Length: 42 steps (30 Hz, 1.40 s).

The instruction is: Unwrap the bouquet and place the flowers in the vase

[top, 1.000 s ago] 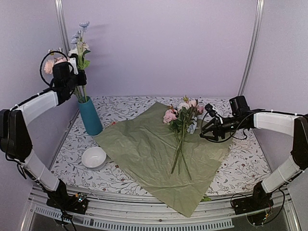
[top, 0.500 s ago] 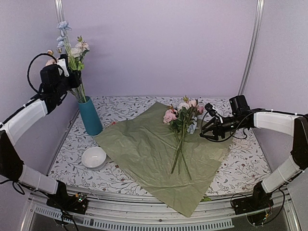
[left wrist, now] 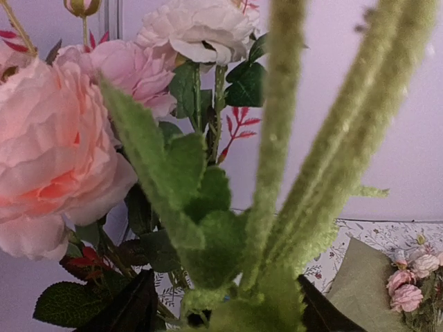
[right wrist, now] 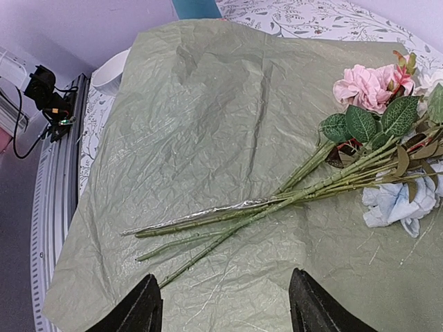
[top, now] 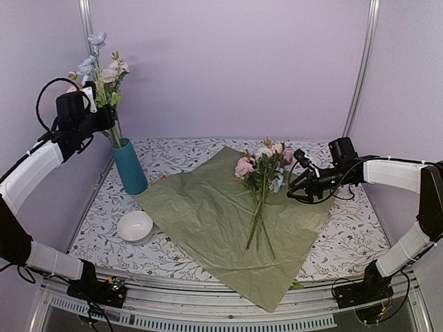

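The teal vase (top: 130, 167) stands at the left rear with several flowers (top: 104, 69) upright in it. My left gripper (top: 102, 116) is high beside those stems, open. In the left wrist view its dark fingers (left wrist: 131, 308) stand wide apart with fuzzy green stems (left wrist: 277, 173) loose between them, and a pink bloom (left wrist: 48, 152) fills the left. The bouquet lies unwrapped: more flowers (top: 263, 173) rest on the olive-green sheet (top: 208, 214). My right gripper (top: 294, 181) hovers open just right of their heads, over the sheet, empty.
A white bowl (top: 134, 225) sits in front of the vase at the left, also seen from the right wrist (right wrist: 111, 69). The sheet (right wrist: 208, 104) covers the middle of the floral-patterned table (top: 346, 235). Walls close in at the left, back and right.
My left gripper has opened off the stems in the vase and the arm has drawn to the left. The flowers in the vase have shifted left. The right arm has not moved.
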Available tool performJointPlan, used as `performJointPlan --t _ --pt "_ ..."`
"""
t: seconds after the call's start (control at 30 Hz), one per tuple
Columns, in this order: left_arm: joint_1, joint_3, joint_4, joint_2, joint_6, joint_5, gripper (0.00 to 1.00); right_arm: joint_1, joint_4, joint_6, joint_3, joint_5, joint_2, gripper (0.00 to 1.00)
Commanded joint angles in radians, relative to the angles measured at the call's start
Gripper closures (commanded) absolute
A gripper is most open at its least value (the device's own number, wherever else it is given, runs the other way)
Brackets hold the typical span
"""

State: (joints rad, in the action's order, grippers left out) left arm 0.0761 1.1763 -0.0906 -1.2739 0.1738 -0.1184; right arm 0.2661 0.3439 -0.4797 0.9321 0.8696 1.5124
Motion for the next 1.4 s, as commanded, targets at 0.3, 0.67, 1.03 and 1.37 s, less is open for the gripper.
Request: performJointPlan --t 0.3,0.67,1.03,1.37 --pt "0.01 -0.005 -0.266 0.027 0.075 -0.03 0.37 -0.002 0.019 -0.014 0.033 0.01 0.019 0.35" --pt "0.169 -0.042 -0.378 0.152 0.098 0.125 0.56 -0.002 0.017 0.004 0.045 0.008 0.036 0.35" --pt "0.629 0.028 -0.162 -0.067 0.174 0.355 0.63 -0.029 -0.042 0.069 0.041 -0.091 0.011 0.37" --pt "0.834 0.198 -0.064 -0.514 0.262 0.51 0.64 -0.093 -0.062 0.088 0.021 -0.082 -0.007 0.38"
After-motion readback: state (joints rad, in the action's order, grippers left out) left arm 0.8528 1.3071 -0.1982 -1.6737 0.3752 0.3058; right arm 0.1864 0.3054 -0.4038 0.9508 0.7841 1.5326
